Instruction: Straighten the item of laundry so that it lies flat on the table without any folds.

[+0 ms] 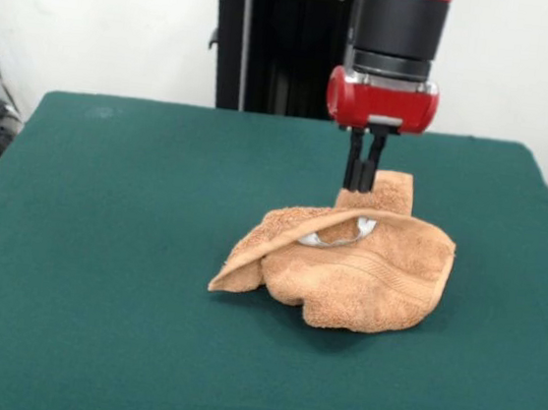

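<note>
A: So, how far along are we w/ the towel?

B: Not far, we reckon. It sits crumpled approx. mid-table, a bit right of centre. A flap is folded over on the left, one corner is pulled up at the far side, and the label peeks out under the fold. No part lies flat yet, so basically the whole spreading job is left.

A: And the gripper?

B: It hangs slightly tilted from the red wrist. We see the fingers nearly together, tips at the raised far corner, apparently pinching it. We can't fully confirm the grip, though the tips are in plain view.
</note>
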You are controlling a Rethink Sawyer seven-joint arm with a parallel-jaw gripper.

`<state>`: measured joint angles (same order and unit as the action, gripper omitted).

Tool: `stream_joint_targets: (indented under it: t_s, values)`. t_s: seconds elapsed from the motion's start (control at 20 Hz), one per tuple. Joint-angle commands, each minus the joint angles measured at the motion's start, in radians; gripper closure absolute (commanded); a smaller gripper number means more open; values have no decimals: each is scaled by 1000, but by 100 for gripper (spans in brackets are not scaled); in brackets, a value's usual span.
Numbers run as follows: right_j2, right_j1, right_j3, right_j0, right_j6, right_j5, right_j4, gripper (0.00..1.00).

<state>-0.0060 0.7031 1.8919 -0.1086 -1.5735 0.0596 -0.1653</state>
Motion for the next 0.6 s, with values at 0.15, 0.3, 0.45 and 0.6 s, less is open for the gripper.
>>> stream_joint_targets:
  t_s: [0.15, 0.3, 0.45, 0.6]
  values:
    - [17, 5, 137, -6, -179, -56, -34, 100]
    - [19, -35, 119, -8, -179, -96, -36, 100]
    - [19, -90, 82, -7, -173, -133, -36, 100]
    - [22, -131, 52, -8, -166, -161, -34, 100]
